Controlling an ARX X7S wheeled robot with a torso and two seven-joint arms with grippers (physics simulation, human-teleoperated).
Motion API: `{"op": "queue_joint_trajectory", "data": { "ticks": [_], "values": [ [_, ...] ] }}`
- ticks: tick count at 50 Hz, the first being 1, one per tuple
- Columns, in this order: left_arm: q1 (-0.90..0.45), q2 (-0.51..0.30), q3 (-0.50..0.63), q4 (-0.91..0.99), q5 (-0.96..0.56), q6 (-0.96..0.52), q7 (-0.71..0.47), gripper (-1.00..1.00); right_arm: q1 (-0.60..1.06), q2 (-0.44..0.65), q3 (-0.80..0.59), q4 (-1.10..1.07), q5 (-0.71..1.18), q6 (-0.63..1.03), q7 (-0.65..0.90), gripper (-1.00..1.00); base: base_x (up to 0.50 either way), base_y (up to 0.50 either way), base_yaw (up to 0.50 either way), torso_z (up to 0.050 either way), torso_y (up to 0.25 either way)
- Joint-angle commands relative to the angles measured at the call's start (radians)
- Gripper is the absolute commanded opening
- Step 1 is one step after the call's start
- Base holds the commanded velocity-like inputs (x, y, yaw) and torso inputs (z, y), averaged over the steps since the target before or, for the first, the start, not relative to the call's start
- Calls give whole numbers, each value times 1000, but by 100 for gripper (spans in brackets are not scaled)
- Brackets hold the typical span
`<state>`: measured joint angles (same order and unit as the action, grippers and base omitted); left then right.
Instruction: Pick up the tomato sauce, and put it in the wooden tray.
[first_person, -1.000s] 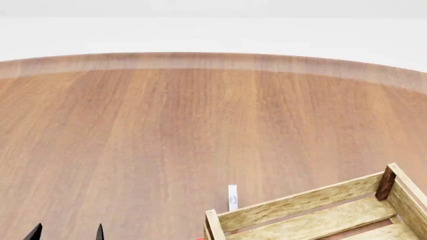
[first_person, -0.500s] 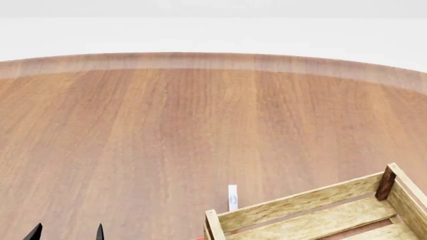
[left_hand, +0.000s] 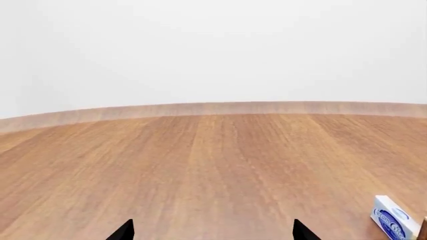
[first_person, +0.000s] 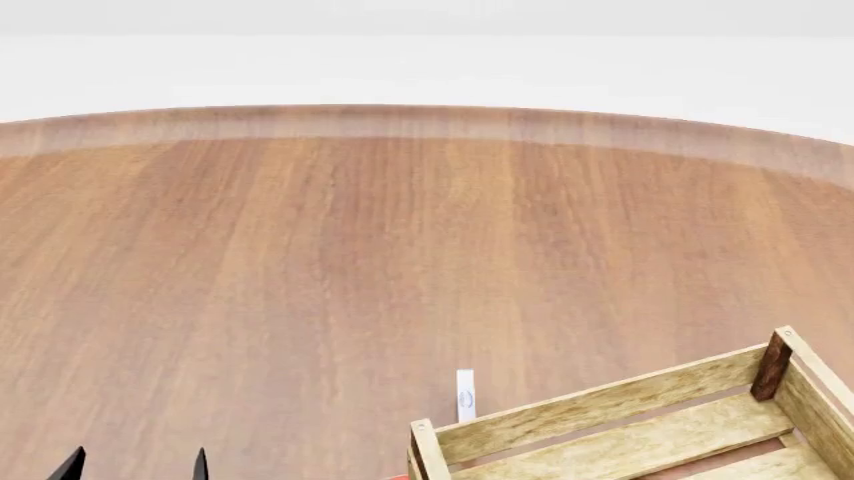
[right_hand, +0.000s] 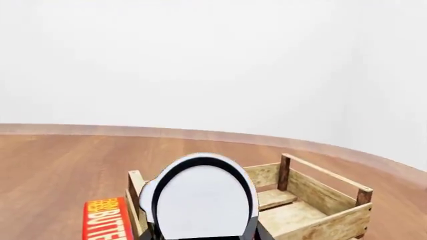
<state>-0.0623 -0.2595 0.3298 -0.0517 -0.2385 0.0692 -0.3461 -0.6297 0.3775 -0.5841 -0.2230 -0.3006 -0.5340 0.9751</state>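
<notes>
right gripper holds the can, pale top facing the wrist camera, raised beside the crate, presumably to clear its wall. left gripper hangs wide open and empty above the counter, out of the way.

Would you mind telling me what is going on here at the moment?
The robot is taking the tomato sauce to the wooden tray. In the right wrist view the tomato sauce fills the foreground, pale top toward the camera, apparently gripped in the right claw. The wooden tray lies just beyond, and the can is not yet in it. The left claw is open over the table, holding nothing. A red butter box and a small white-and-blue box sit beside the tray.
</notes>
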Motion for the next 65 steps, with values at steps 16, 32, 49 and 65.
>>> {"op": "queue_joint_trajectory", "data": {
  "ticks": [16, 32, 49, 65],
  "values": [
    [-2, -5, 12, -6, -3, 7, -5, 100, -16, 9, -2, -52, -138, 3, 65, -100, 0, 0, 0, 0, 0],
    [-6, -9, 16, -7, -8, 9, -6, 100, -21, 22, 32, -136, -166, 42, 81, -100, 0, 0, 0, 0, 0],
    [-5, -14, 20, 4, -13, 1, -14, 100, 24, 57, 35, -158, 28, 71, 31, -100, 0, 0, 0, 0, 0],
    [-4, -18, 26, 8, -16, 1, -18, 100, 29, 75, 85, -295, 48, 162, 20, -100, 0, 0, 0, 0, 0]
  ]
}}
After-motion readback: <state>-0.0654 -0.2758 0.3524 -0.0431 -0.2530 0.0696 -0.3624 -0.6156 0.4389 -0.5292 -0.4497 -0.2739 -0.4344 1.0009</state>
